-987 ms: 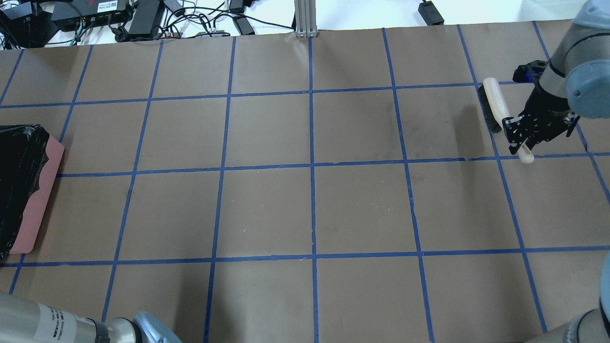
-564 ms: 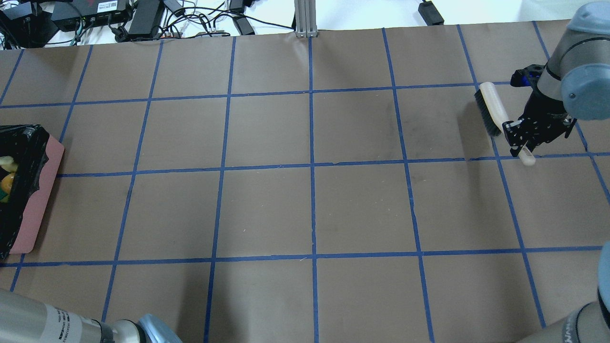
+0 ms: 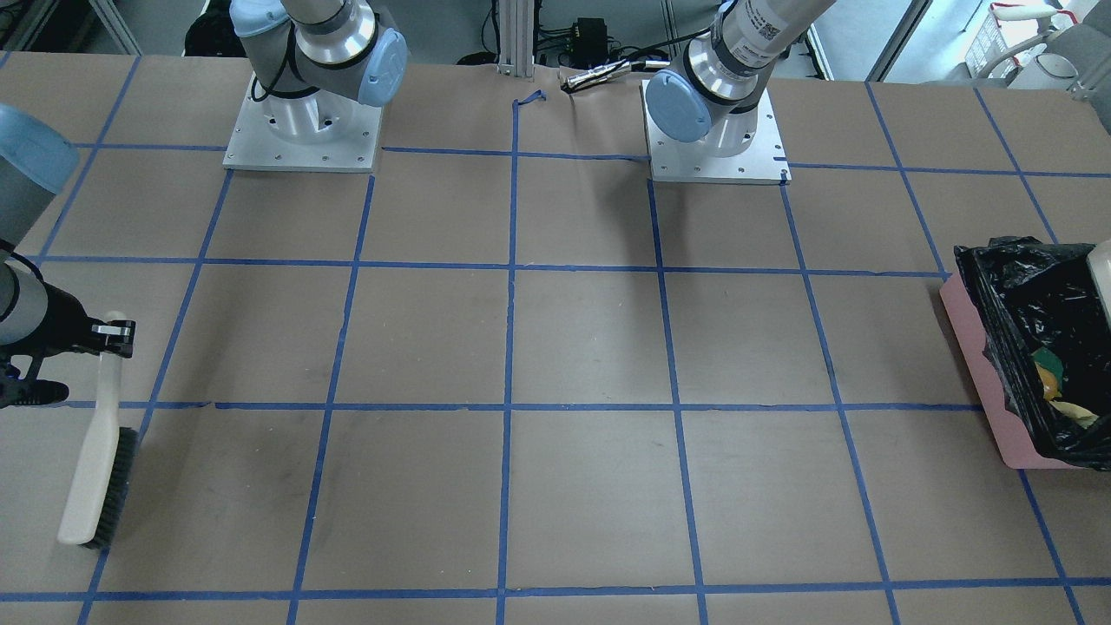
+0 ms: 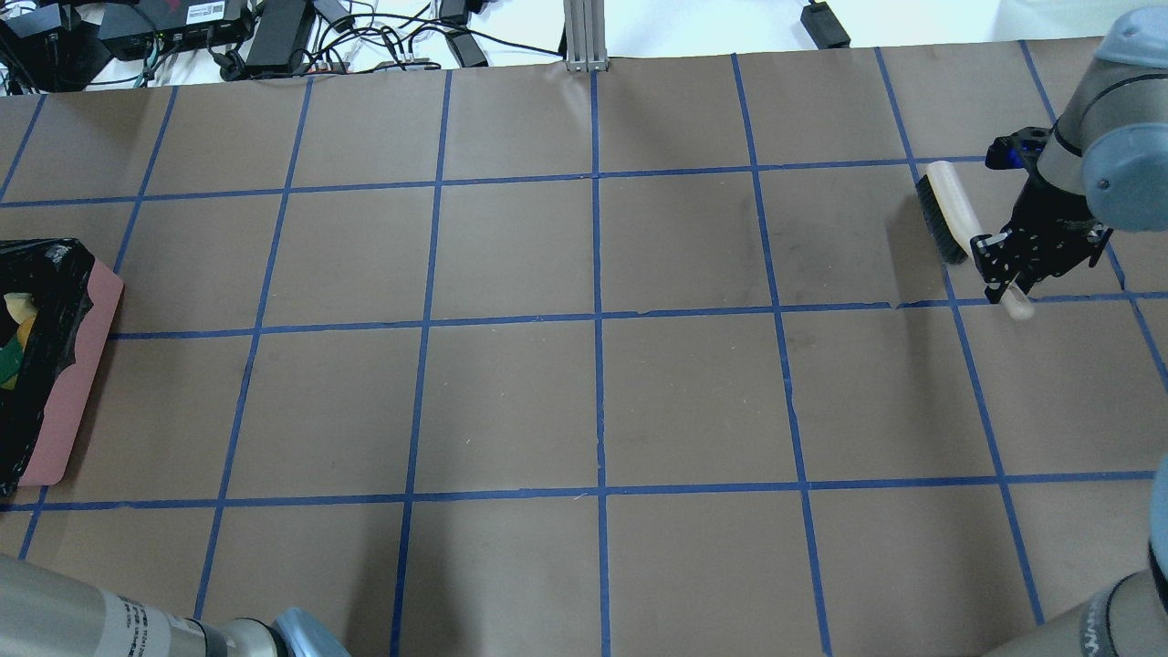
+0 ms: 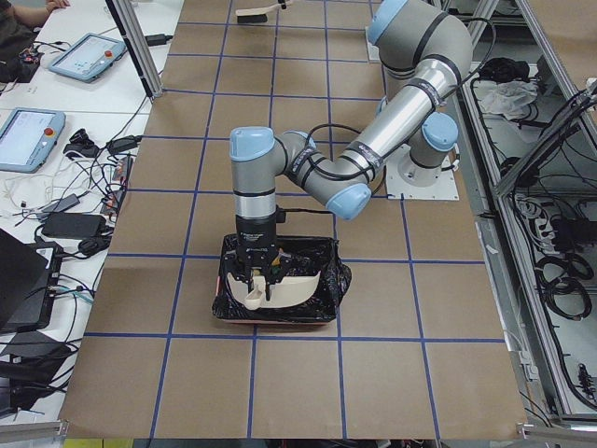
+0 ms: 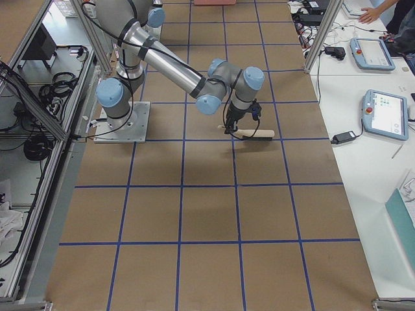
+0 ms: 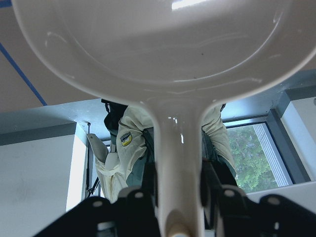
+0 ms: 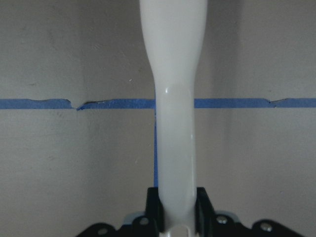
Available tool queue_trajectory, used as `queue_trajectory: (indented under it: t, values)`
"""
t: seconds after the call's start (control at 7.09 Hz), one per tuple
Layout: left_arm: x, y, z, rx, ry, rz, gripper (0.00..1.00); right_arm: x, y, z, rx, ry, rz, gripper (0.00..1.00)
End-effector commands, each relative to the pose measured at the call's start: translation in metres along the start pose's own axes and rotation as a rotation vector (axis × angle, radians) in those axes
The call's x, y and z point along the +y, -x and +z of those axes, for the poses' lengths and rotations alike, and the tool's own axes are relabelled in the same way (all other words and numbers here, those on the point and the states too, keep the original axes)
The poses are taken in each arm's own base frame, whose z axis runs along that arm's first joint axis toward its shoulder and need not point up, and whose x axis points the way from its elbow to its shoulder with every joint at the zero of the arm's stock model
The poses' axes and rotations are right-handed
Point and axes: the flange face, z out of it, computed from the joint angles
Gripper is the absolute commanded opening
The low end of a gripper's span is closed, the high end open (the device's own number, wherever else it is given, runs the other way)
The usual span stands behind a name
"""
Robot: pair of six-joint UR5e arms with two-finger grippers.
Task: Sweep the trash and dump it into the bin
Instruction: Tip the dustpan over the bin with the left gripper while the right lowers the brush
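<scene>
At the left edge of the overhead view we find the bin (image 4: 78, 365), its pink wall showing under a crinkled black liner (image 4: 41, 274). The trash (image 4: 14, 351) lies inside it as yellow and green pieces against the plastic. The front-facing view shows the same pieces at its right edge. We cannot tell each item apart, but all the trash we can find is in the bin, so we judge the dump to be done or nearly so.

The left side view explains the rest of this end. The left end effector (image 5: 259, 280) points down over the bin's opening, clenched on the handle of the cream dustpan (image 5: 294, 285). The left wrist view confirms the grip, with fingers (image 7: 148, 190) pressed to either side of the handle. We read this pose as a tipping hold, with the pan kept above the liner so that whatever slides off falls inside the bin. How steeply the pan tilts is hard for us to read.

Across the middle of the frame lies the brown counter (image 4: 593, 411) with its blue tape grid.

At the upper right of the overhead view, the right end effector (image 4: 1004, 274) is clamped on the handle of the brush (image 4: 949, 205). The handle's tip pokes out behind the fingers, and the dark bristles face the middle of the counter. Brush and bin are well apart. We judge the brush is parked here because sweeping is over and the left arm needs room. Whether its bristles touch the counter we cannot tell.
</scene>
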Motion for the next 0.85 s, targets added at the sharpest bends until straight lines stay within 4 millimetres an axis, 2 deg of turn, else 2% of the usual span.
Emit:
queue_trajectory:
  t: [0.0, 0.14, 0.28, 0.42, 0.56, 0.71]
  values:
    - [-0.026, 0.015, -0.037, 0.0, -0.08, -0.027, 0.0, -0.002, -0.001, 0.005, 0.0, 0.01, -0.009, 0.35]
    - [-0.054, 0.033, -0.064, 0.002, -0.125, -0.044, 0.0, -0.002, -0.003, 0.008, 0.019, 0.023, -0.01, 0.64]
    - [-0.089, 0.052, -0.087, -0.003, -0.207, -0.104, 0.0, -0.002, -0.003, 0.005, 0.022, 0.018, -0.014, 0.83]
    - [-0.115, 0.064, -0.105, -0.015, -0.289, -0.169, 0.0, -0.001, -0.005, 0.001, 0.027, 0.009, -0.009, 0.91]
    - [-0.139, 0.075, -0.114, -0.01, -0.371, -0.242, 0.0, -0.002, -0.006, -0.006, 0.033, -0.005, -0.001, 0.98]
    - [-0.175, 0.094, -0.127, -0.022, -0.434, -0.266, 0.0, -0.002, -0.01, -0.027, 0.053, -0.049, 0.004, 0.99]
